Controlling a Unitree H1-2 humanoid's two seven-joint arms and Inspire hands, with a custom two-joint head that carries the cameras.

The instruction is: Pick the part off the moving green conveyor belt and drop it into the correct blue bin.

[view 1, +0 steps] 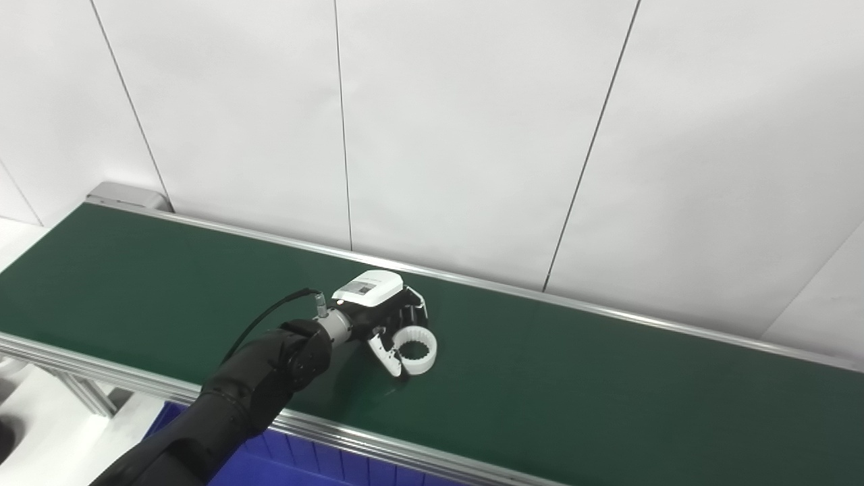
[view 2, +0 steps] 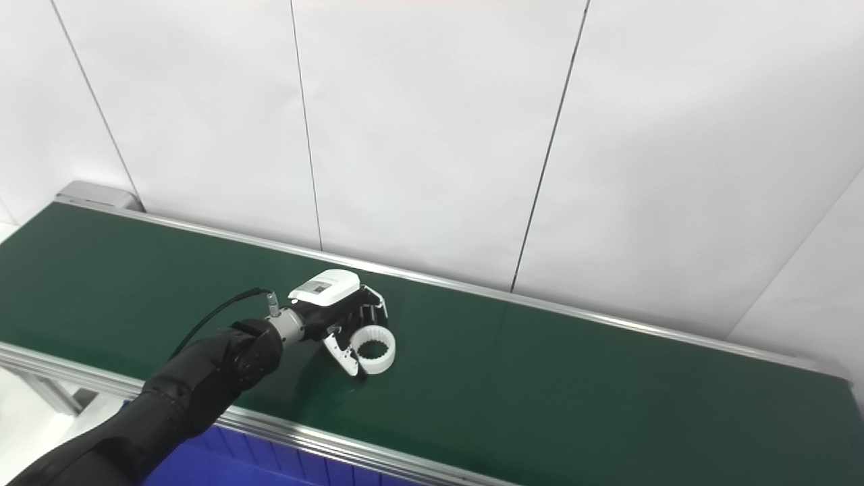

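- White toothed plastic ring part (view 1: 416,351) lies on the dark green conveyor belt (view 1: 607,378), centre-left of the frame.
- Left robot hand (view 1: 386,317) has fingers curled around it, thumb touching.
- Blue bin (view 1: 297,459) at the bottom edge.

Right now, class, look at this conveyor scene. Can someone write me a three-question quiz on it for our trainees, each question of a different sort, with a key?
1. True or false: the white ring-shaped part lies on the green conveyor belt at the left hand.
2. Where does the blue bin show?
A. on the belt
B. below the belt's near rail
C. against the wall
3. Fill in: the ring's inner rim looks ____.

Key: 1 true; the thumb and fingers flank it, though a firm grip cannot be confirmed. 2 B. 3 toothed.
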